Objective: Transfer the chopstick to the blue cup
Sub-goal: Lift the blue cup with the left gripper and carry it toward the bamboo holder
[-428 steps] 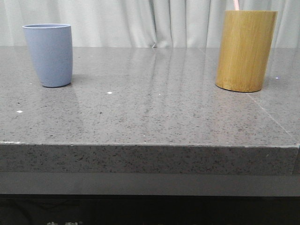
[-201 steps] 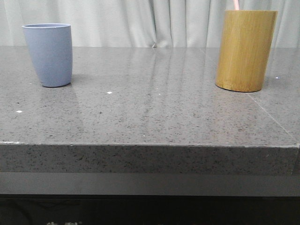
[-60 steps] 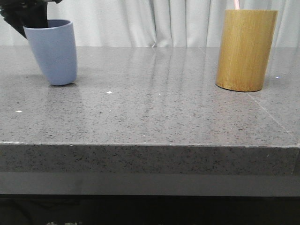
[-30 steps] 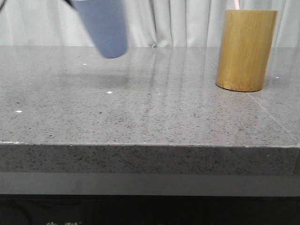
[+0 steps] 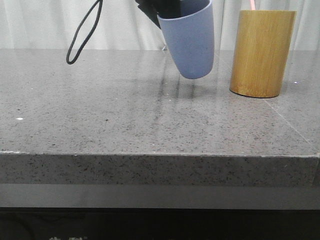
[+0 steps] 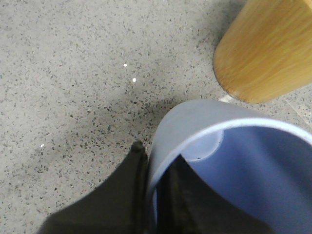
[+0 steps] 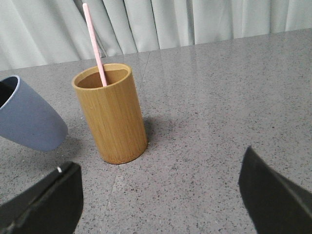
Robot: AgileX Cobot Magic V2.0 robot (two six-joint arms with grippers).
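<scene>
Right now, in the front view, your left gripper [image 5: 167, 10] sits at the top centre of the frame pinching the rim of the blue cup [image 5: 190, 42], which hangs tilted and clear of the table [image 5: 125, 120], just left of the bamboo holder [image 5: 261, 52] at the upper right; a sliver of the chopstick [image 5: 252, 4] pokes above that holder. To do this step well, level the cup as you lower it and set it down beside the holder without knocking it, since a tilted base may rock when you let go. In the left wrist view, one dark finger [image 6: 109, 195] lies outside the cup wall and the other inside, at the lower centre, so the grip is closed on the rim, with the holder at the upper right corner close to the cup. In the right wrist view, your right gripper [image 7: 161, 197] has its fingers spread wide along the bottom edge, holding nothing; the chopstick [image 7: 93, 41] stands leaning in the holder at the upper left, well apart from those fingers, with the cup at the far left.
</scene>
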